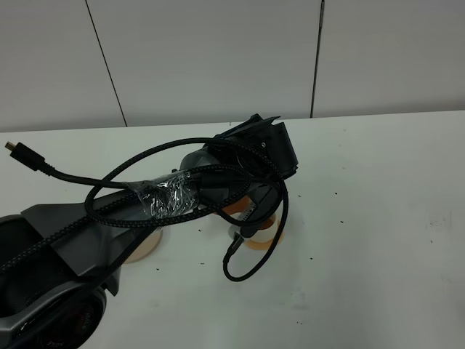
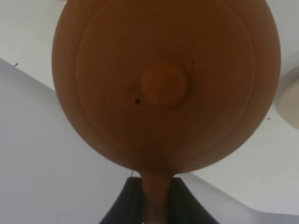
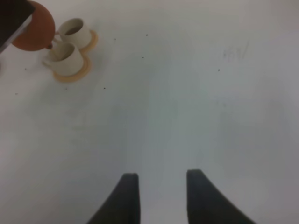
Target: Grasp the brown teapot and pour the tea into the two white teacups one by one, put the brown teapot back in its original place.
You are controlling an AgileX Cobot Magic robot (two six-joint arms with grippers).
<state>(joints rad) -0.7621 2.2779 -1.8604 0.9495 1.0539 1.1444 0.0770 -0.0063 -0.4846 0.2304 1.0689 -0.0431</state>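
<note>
The brown teapot fills the left wrist view, lid and knob facing the camera. My left gripper is shut on its loop handle, one dark finger on each side. In the right wrist view the teapot hangs tilted, its spout just over the rim of one white teacup; the other teacup stands right behind. Both cups sit on orange coasters. In the high view my left arm covers the teapot and cups. The beige plate lies bare. My right gripper is open over bare table.
A black braided cable loops down from the left arm near the coasters. The white table stretches to the right. A grey panelled wall stands behind the far edge.
</note>
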